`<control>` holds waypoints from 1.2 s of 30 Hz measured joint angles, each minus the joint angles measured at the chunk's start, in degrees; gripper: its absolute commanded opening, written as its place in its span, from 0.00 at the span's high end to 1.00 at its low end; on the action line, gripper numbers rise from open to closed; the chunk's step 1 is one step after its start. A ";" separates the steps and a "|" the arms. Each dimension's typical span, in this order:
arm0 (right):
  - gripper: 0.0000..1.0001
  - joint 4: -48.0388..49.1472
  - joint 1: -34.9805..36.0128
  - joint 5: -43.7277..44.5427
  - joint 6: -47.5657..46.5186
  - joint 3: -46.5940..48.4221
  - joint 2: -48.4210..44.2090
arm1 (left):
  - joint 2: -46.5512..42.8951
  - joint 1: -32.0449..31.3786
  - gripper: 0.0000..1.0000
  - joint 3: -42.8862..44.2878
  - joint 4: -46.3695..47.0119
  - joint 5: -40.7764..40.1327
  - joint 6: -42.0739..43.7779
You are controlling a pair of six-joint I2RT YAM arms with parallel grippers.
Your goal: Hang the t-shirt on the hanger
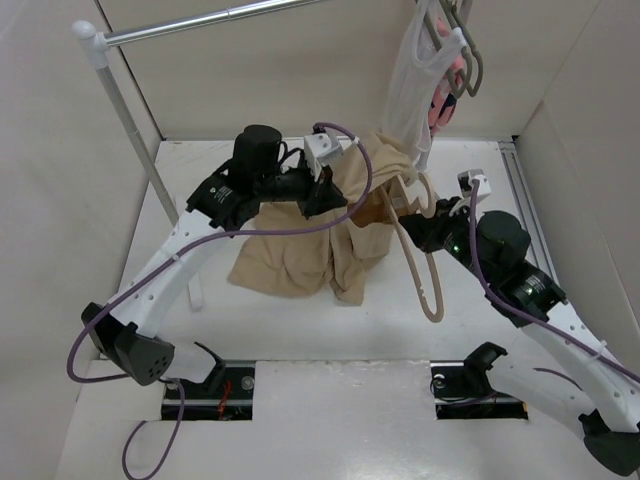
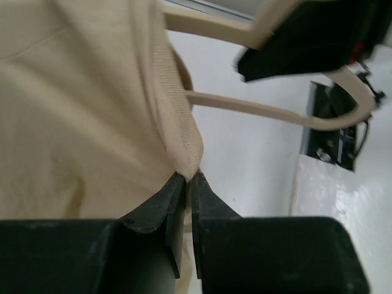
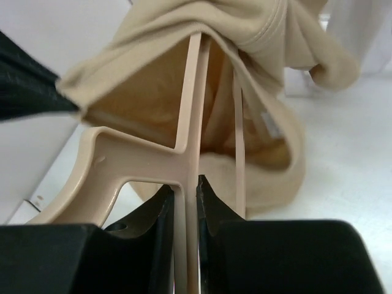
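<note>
White table [image 1: 300, 335], lower folds of the tan t-shirt [image 1: 285, 265] resting on it — rack pole [image 1: 150, 172] standing at left

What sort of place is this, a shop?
Likely a robot test booth: white panels box in a white table, a left arm and right arm are bolted at its near edge, and a clothes rail stands behind.

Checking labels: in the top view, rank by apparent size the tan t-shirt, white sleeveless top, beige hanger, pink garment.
tan t-shirt
white sleeveless top (nearer camera, so unsure)
beige hanger, partly hidden
pink garment
</note>
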 measured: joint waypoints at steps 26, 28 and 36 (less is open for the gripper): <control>1.00 -10.25 -0.87 -24.59 -23.21 9.92 0.85 | -18.56 -4.44 0.21 -7.13 14.38 -20.57 19.85; 1.00 -12.00 -0.87 -26.05 -23.76 9.90 0.11 | -15.96 -1.62 0.21 -7.78 15.08 -22.51 18.93; 1.00 -16.92 -1.16 -28.57 -24.83 9.90 -1.68 | -5.62 4.44 0.26 -11.45 9.88 -20.31 16.22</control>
